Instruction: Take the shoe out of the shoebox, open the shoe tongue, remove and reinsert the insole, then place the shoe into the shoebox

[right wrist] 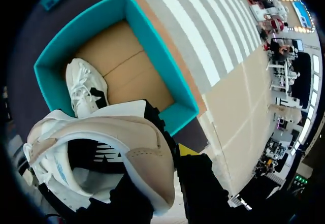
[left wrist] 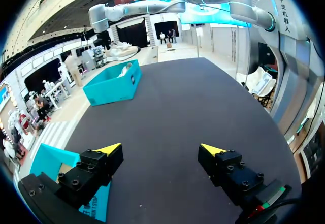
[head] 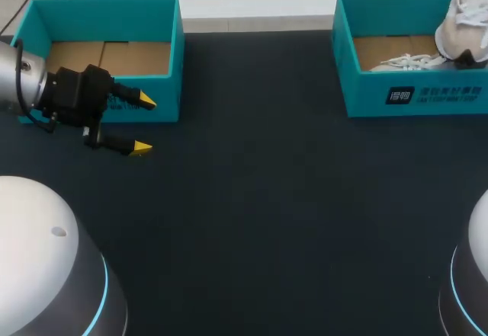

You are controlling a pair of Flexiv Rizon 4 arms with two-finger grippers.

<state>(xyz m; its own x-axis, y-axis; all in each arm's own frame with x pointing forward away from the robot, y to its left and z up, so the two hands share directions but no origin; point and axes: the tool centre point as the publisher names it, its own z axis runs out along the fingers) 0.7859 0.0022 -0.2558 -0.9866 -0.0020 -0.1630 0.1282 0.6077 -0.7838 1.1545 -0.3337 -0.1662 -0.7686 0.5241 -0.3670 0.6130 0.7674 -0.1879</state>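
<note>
Shoe (right wrist: 101, 148) hangs above the right shoebox (head: 366, 96), clear of a second shoe (right wrist: 84, 89) lying inside. Right gripper (right wrist: 175, 158) pinches it at the upper; only one yellow tip shows. Left gripper (head: 145, 125) sits beside the left box (head: 99, 8), fingers spread, holding nothing. Expect a light load: soft, yielding upper, stiffer sole, loose laces. Recommended hold for the tongue step: heel collar or sole edge, never the laces

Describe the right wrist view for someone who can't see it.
A beige shoe fills the foreground, held by the robot's tool above an open teal box. A white shoe lies inside the box.
</note>
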